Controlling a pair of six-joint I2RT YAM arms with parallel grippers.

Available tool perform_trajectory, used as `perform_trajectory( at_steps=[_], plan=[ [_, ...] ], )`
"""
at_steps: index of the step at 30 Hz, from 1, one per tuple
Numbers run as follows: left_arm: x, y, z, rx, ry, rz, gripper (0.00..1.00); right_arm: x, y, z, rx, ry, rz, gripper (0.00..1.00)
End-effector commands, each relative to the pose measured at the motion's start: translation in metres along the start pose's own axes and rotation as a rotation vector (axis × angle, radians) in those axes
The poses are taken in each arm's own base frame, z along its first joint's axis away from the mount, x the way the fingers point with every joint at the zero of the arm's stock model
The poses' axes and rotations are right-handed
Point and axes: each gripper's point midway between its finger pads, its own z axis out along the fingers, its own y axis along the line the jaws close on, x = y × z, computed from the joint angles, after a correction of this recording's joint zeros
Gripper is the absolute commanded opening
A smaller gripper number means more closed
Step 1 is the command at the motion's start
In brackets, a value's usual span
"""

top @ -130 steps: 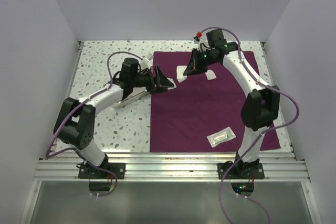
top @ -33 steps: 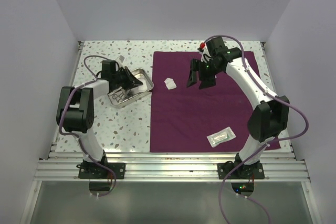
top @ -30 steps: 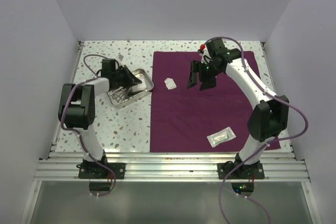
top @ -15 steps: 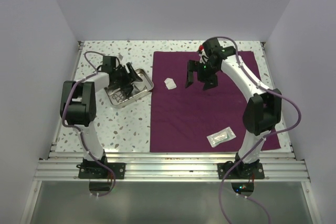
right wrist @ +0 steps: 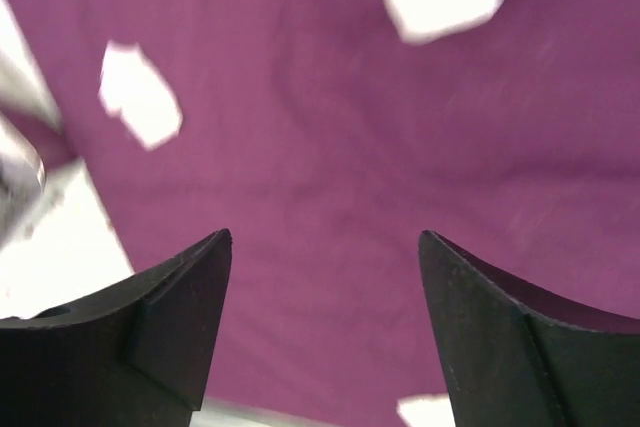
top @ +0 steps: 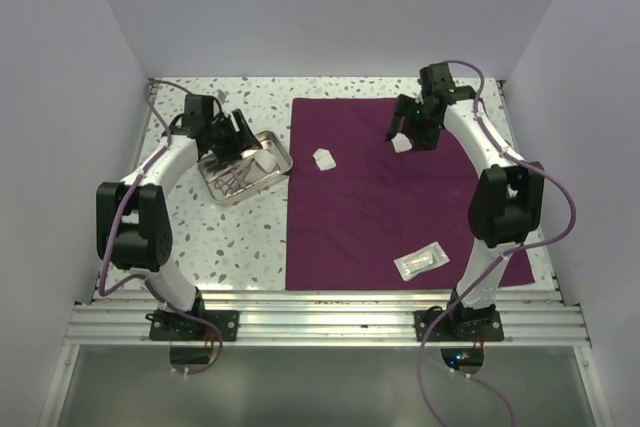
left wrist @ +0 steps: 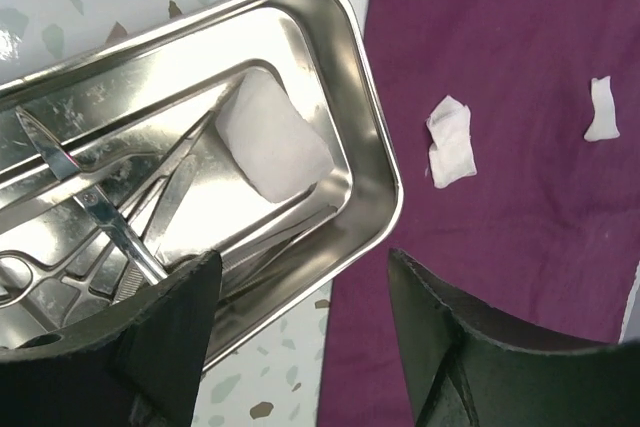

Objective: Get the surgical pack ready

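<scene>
**Entry: surgical pack, loading stage**

- **Drape** (top: 400,197): lying flat and unfolded, covering the right half of the bench (top: 200,237) out to its right edge.
- **Steel tray** (left wrist: 385,187): sitting on bare bench just beside the drape's left edge, toward the far left corner. It is carrying the instruments (left wrist: 100,217) and one gauze square (left wrist: 275,142), which is resting against the tray's right end.
- **Left gripper** (left wrist: 305,262): hanging over the tray with its fingers spread and nothing between them. A second ago it was clenched over the tray, so it is reading as having just let that square go.
- **Second gauze square** (top: 324,159): lying on the drape near its left edge, close to the tray.
- **Third gauze square** (top: 402,143): lying on the drape toward its far edge.
- **Right gripper** (top: 408,127): now hovering at the third square, having shifted toward the far right corner. Its fingers are standing apart and empty, with only purple cloth showing between them in the wrist view.
- **Pouch** (top: 421,262): waiting on the drape near its near edge.

**Status:** one square is tray-side and two are remaining. The pouch and the wrapping are judged not yet begun.
</scene>
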Motion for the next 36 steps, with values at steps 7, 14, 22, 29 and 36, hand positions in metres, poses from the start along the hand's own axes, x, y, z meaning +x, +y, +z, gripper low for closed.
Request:
perform_trajectory(
  at_steps=[7,14,22,29,36],
  plan=[
    [-0.001,-0.049,-0.011,0.115,-0.003,0.102,0.69,-0.081,-0.055,0.068,0.007,-0.134,0.204,0.7],
    [0.008,-0.062,-0.004,0.125,0.028,0.126,0.68,-0.086,-0.063,0.094,-0.108,-0.12,0.249,0.71],
    [0.009,-0.065,-0.001,0.132,0.041,0.132,0.68,-0.067,-0.06,0.095,-0.146,-0.076,0.246,0.6],
    [0.011,-0.068,0.004,0.151,0.062,0.134,0.68,-0.054,-0.06,0.107,-0.173,-0.041,0.241,0.56],
    [0.014,-0.067,0.011,0.158,0.089,0.121,0.68,-0.059,-0.076,0.12,-0.11,-0.048,0.237,0.48]
  ],
)
